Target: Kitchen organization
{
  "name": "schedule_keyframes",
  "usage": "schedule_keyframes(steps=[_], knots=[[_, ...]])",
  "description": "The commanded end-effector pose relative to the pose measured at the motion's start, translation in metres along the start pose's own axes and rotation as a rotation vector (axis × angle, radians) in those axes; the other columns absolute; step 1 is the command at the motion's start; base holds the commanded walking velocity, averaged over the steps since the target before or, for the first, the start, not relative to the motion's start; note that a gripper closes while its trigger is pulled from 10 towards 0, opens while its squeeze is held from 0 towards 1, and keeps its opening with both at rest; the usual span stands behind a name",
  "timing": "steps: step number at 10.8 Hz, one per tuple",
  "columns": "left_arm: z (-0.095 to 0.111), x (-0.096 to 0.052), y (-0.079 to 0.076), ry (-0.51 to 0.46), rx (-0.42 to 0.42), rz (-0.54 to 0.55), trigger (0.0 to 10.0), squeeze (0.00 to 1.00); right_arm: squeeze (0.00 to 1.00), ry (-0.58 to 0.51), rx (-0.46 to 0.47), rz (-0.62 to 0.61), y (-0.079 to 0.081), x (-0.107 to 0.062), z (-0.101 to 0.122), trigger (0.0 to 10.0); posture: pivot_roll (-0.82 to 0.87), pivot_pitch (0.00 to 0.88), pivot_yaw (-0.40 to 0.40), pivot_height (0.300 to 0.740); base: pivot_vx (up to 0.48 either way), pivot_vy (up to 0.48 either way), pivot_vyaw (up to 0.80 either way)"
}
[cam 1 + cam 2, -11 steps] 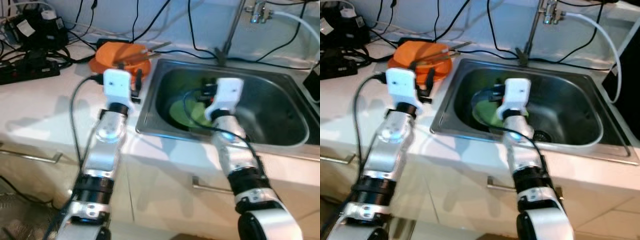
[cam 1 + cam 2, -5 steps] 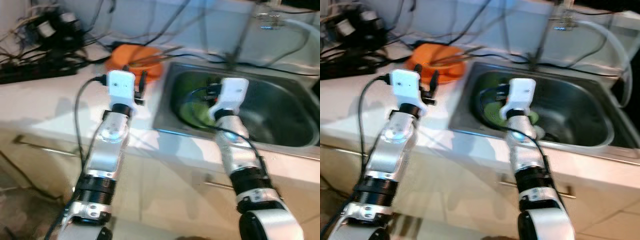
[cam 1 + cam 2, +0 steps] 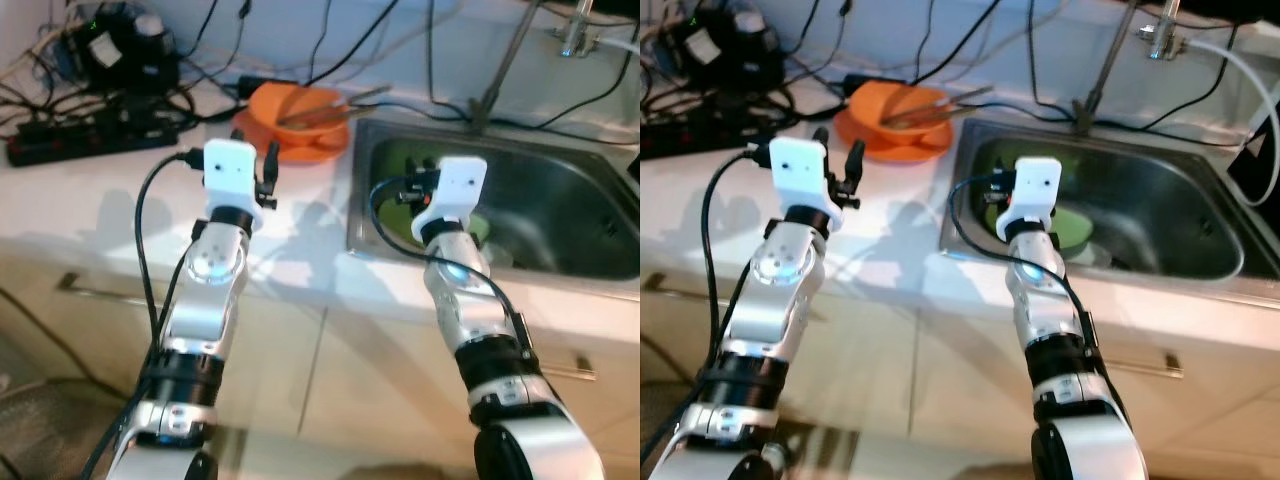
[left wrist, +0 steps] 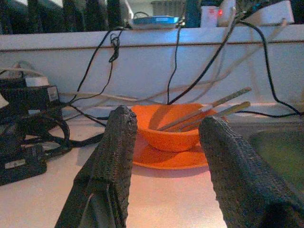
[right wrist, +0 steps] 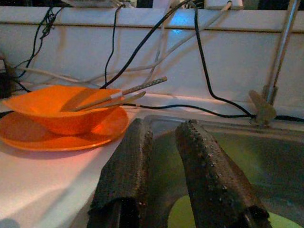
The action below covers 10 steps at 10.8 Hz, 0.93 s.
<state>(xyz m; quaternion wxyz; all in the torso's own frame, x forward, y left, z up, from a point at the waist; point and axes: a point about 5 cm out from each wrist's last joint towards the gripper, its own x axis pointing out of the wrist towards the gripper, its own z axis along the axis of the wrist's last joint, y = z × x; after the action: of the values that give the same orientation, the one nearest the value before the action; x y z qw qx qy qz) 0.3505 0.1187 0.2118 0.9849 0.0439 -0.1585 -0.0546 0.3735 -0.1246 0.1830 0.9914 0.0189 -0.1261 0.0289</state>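
The left gripper [image 4: 164, 156] has its jaws spread wide with nothing between them; it hangs over the white bench [image 3: 90, 215], apart from it, pointing at the orange bowl [image 4: 168, 126]. The right gripper [image 5: 164, 156] has its jaws nearly closed, a narrow gap left between the fingers [image 5: 126, 175], and they grip nothing; it sits at the near left corner of the sink [image 3: 1185, 190], above the green plate [image 3: 1065, 225] that lies inside the basin.

Against the picture of a second ago the whole scene has slid rightward and the blur of half a second ago is gone, so the camera has turned; bowl, sink and cables lie as they did. Both arms have moved left with the camera, the left one short of the bowl and the right one over the sink's near left part.

The bowl stands on an orange plate [image 4: 161, 159] on the bench just left of the sink, at its far corner. Two chopsticks [image 5: 128, 92] rest in the bowl, their ends sticking out over the rim toward the sink. Black cables [image 3: 120, 110] and a power strip [image 3: 70, 140] lie on the bench well left of the sink. The tap pipe [image 3: 1105, 60] rises behind the sink's far edge.
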Motion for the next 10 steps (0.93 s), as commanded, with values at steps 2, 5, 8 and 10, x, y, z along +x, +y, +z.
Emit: schedule_keyframes(steps=[2, 5, 8, 10], knots=[[0.0017, 0.0005, -0.0057, 0.002, 0.002, -0.018, 10.0, 0.00, 0.00, 0.029, 0.018, -0.031, -0.0064, -0.0029, -0.0067, 10.0, 0.22, 0.027, -0.047, 0.740, 0.000, 0.000, 0.00], [0.0031, 0.0012, -0.0069, -0.003, 0.008, -0.024, 10.0, 0.00, 0.00, 0.033, 0.020, -0.035, -0.0070, -0.0031, -0.0076, 10.0, 0.22, 0.026, -0.044, 0.740, 0.000, 0.000, 0.00], [0.0057, 0.0013, -0.0087, -0.018, -0.015, -0.027, 10.0, 0.00, 0.00, 0.041, 0.008, -0.042, -0.0096, -0.0028, -0.0089, 10.0, 0.22, 0.026, -0.044, 0.740, 0.000, 0.000, 0.00], [0.0064, 0.0020, -0.0049, -0.015, -0.026, -0.008, 10.0, 0.00, 0.00, 0.057, -0.017, -0.014, -0.0074, -0.0030, -0.0118, 10.0, 0.23, 0.026, -0.044, 0.740, 0.144, 0.000, 0.00]])
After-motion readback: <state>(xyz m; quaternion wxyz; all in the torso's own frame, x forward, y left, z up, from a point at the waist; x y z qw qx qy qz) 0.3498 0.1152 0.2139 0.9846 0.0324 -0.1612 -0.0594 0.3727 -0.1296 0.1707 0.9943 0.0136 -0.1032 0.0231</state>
